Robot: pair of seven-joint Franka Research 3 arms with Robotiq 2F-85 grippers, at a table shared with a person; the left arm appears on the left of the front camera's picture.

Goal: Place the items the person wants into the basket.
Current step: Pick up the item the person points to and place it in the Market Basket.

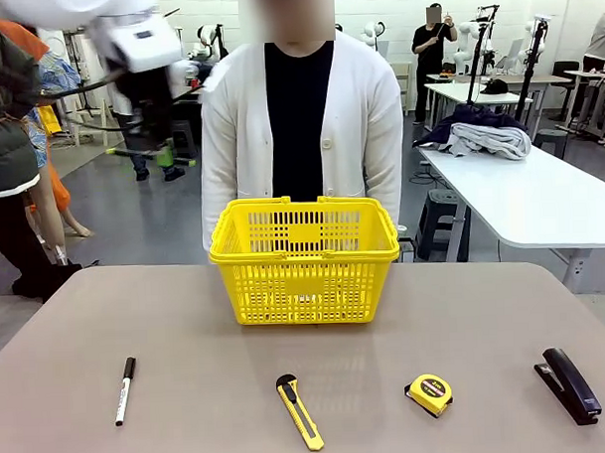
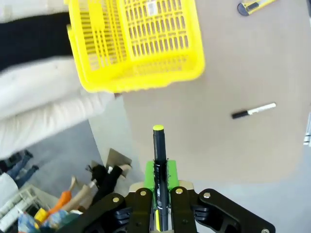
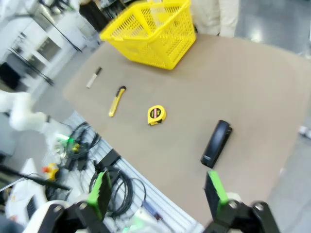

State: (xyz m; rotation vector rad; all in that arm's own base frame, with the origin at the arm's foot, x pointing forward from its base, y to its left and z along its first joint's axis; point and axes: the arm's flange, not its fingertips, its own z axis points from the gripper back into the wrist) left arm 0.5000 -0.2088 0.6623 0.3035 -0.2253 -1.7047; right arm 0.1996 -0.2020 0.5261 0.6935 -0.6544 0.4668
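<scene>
My left gripper (image 2: 159,167) is shut on a slim black pen (image 2: 158,144) that sticks out past its green pads. It hangs high above the table's left side, short of the yellow basket (image 2: 131,43). In the front view it shows blurred at the upper left (image 1: 160,142). The basket (image 1: 304,258) stands mid-table in front of the person (image 1: 299,117). On the near table lie a white marker with a black cap (image 1: 124,390) and a yellow utility knife (image 1: 300,411). My right gripper (image 3: 156,189) is open and empty, high over the table's right side.
A round yellow tape measure (image 1: 429,394) lies right of the knife and a black stapler (image 1: 567,384) near the right edge. The person's white sleeve (image 2: 43,97) hangs beside the basket. Cables (image 3: 116,184) lie below the table edge.
</scene>
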